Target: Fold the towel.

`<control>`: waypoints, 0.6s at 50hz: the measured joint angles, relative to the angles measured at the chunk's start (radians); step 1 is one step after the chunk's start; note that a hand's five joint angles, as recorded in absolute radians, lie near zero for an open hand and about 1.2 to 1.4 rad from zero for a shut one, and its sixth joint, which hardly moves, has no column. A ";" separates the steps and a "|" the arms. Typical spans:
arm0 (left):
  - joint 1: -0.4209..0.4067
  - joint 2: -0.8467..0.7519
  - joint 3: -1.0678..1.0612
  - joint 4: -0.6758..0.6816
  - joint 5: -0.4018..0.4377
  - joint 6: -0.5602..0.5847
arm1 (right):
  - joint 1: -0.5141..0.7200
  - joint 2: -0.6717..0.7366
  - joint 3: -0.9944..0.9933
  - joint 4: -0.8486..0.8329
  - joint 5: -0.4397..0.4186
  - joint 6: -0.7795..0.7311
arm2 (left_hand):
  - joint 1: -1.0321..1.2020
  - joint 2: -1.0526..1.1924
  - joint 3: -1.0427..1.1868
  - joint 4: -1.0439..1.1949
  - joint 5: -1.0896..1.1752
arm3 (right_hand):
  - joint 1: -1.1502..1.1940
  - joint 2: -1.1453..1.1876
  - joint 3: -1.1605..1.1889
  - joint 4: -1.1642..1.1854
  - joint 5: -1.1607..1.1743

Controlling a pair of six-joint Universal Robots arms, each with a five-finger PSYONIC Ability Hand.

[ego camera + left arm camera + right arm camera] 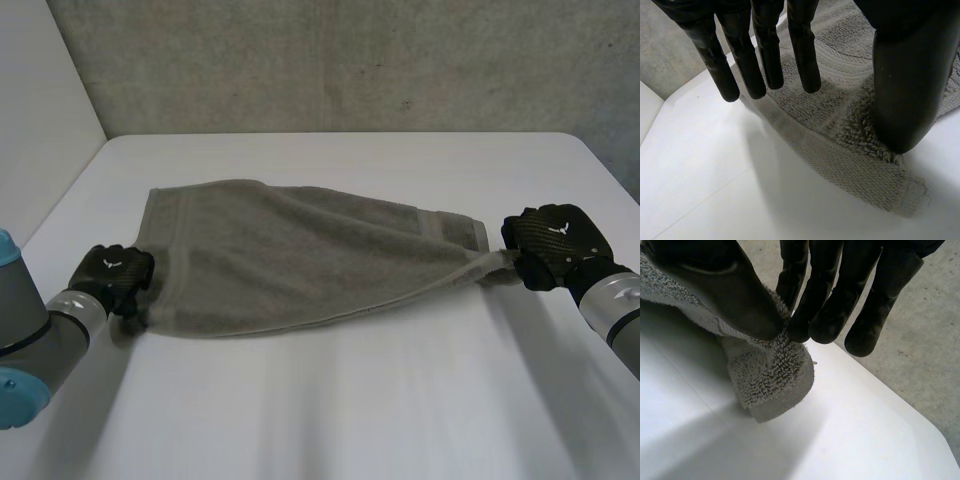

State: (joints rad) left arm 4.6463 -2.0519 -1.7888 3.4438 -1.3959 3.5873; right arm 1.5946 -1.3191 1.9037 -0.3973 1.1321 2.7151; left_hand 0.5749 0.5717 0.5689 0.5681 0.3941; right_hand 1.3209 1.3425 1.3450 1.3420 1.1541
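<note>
**Item:** towel [300, 260], grey terry. It lies mostly flat across the middle of the white table [350, 410], with its right end gathered to a narrow tail.

**Right hand** [555, 245]: at that right end. We record the thumb and fingertips [822, 315] closed together on a bunched corner, which hangs down from the pinch.

**Left hand** [115, 275]: at the towel's left near corner. Its fingers are straight and spread above the hem and its thumb [905, 100] is set down on the pile, with nothing pinched.

**Risks, in our judgement:**
- Only one end is gripped, so a pull from the right could drag the whole cloth or slide it from under the left thumb.
- The pinch takes little cloth and may slip.
- The gathered end could make the fold crooked.

**Views compared:** the head view gives us the towel's whole outline and where each hand sits on it. The wrist views settle each hand's hold, which the head view leaves as dark lumps at the cloth's ends.
</note>
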 measured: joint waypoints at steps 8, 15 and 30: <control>0.002 0.001 0.000 0.000 0.001 -0.007 | 0.001 0.001 0.000 0.000 0.000 -0.001 | 0.168 0.174 0.175 0.177 0.165 | 0.000 0.000 0.000 0.000 0.000; 0.003 0.001 0.000 -0.004 0.002 -0.007 | 0.002 0.001 0.000 0.001 0.000 -0.001 | 0.546 0.567 0.563 0.568 0.550 | 0.000 0.000 0.000 0.000 0.000; 0.004 0.149 0.002 -0.032 0.005 -0.047 | 0.005 -0.053 -0.053 0.074 -0.003 0.012 | 0.681 0.762 0.757 0.786 0.714 | 0.000 0.000 0.000 0.000 0.000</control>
State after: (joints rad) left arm 4.6506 -1.9030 -1.7872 3.4114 -1.3910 3.5401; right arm 1.5991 -1.3722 1.8504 -0.3231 1.1295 2.7273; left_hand 1.2558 1.3336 1.3257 1.3539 1.1083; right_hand 1.3209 1.3425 1.3451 1.3420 1.1540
